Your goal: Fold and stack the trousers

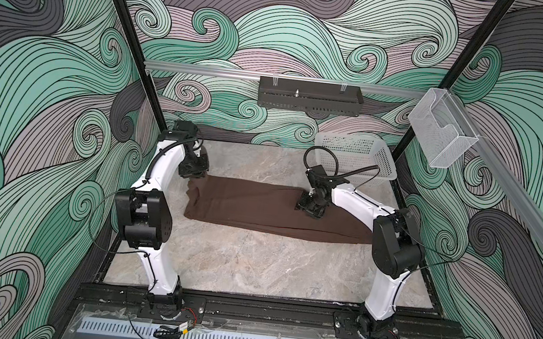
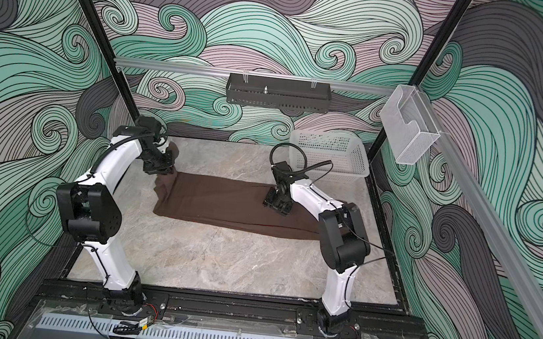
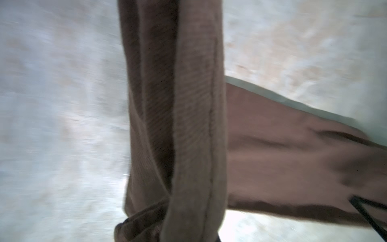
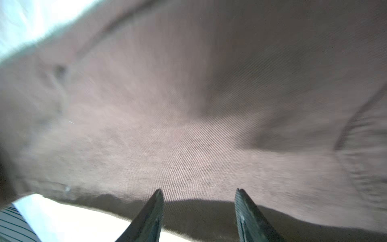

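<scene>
My left hand (image 1: 195, 175) pinches the lifted end of the trousers (image 1: 259, 207); my right hand (image 4: 199, 191) is spread over them.

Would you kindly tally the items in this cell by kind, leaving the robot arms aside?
Brown trousers: 1
White lattice basket: 1
Black perforated tray: 1
White mesh holder: 1
Total: 4
</scene>
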### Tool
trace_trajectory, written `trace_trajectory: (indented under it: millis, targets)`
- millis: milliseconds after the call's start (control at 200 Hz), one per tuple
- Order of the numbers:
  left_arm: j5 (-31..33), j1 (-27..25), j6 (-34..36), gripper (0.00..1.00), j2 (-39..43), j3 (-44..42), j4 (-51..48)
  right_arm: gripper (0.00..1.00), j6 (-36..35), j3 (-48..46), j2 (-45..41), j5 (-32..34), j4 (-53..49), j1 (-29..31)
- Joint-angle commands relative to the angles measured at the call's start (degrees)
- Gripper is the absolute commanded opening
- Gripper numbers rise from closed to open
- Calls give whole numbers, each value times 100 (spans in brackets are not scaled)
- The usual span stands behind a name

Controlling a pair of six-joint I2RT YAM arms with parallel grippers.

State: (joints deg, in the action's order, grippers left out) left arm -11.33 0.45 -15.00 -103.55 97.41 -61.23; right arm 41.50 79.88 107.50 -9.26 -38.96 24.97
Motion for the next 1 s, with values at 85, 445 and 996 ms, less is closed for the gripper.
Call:
trace_trajectory:
  millis: [85, 445, 996]
  targets:
    - [-661, -837, -1146, 0, 263, -411, 607, 56, -184, -219, -583, 175, -227, -463]
    - [-109, -2346, -1908, 0, -313, -76, 1237, 56, -342, -624, -992, 145, -304, -895]
    - [94, -3224, -2281, 0, -1439, 427, 1324, 56, -397, -917, -1208, 64, -339, -1021]
